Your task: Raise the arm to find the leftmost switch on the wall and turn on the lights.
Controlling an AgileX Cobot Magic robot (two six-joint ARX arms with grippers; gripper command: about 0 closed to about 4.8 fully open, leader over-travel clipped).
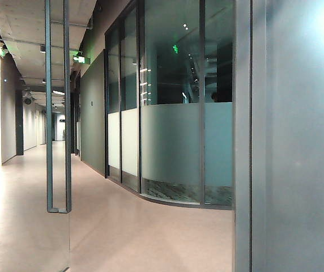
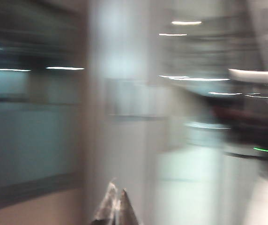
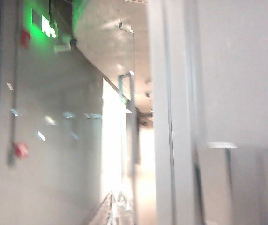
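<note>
**Two grippers up in a corridor, no switch in sight**

Two wrist cameras and one off-arm camera look at the same hallway, and each gives something different. From the exterior view I see neither arm: only a pale floor (image 1: pixel 122 226), a glass door with a long vertical handle (image 1: pixel 67 113) on the left, a curved frosted glass partition (image 1: pixel 173 147) in the middle, and a plain grey wall (image 1: pixel 298 141) filling the right side. A green exit sign (image 1: pixel 81 58) glows under the ceiling far down the hall.

The left wrist view is heavily smeared. The left gripper (image 2: pixel 116 208) shows only as two tips at the frame's edge, pressed together with no gap and nothing between them, pointing toward a pale column (image 2: pixel 120 117). A blurred rectangular patch sits on that column; I cannot tell whether it is a switch plate.

The right wrist view is softer than the exterior one but readable: a white door frame post (image 3: pixel 167 117), the green sign (image 3: pixel 44 24), and two red fittings on the grey wall. The right gripper (image 3: pixel 117 206) is barely visible against glare, but its jaws are shut on nothing.

No view shows the leftmost switch clearly.
</note>
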